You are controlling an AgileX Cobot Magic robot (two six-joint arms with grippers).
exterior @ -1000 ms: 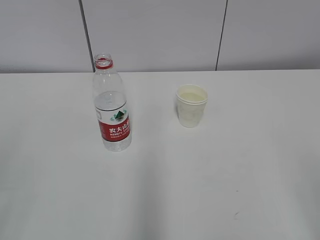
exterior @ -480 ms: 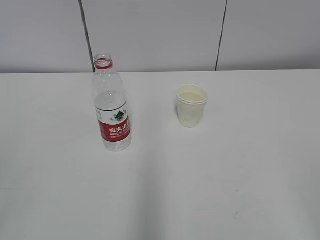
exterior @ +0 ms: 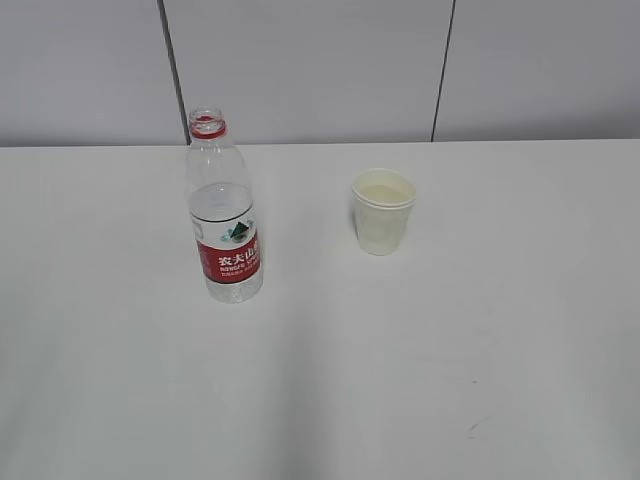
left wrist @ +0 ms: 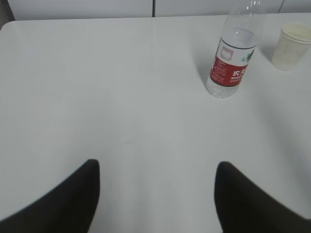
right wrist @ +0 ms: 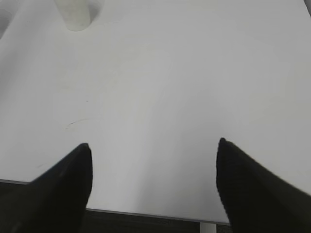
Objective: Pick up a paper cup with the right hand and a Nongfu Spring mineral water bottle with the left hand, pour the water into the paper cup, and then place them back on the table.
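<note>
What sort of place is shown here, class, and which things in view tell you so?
Probably a robot test bench in a lab or office: a plain white table against grey wall panels, holding just an uncapped water bottle and a paper cup.

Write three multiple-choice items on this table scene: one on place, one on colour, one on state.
1. In the exterior view, the paper cup stands where from the Nongfu Spring bottle?
A. right
B. left
C. behind it, hidden

2. The bottle's neck ring is:
A. blue
B. red
C. green

3. The bottle is:
A. lying down
B. held by a gripper
C. upright, uncapped

Key: 1 A, the cup sits apart on the right; 2 B, a red ring under the mouth; 3 C, it stands on the table with an open mouth.
</note>
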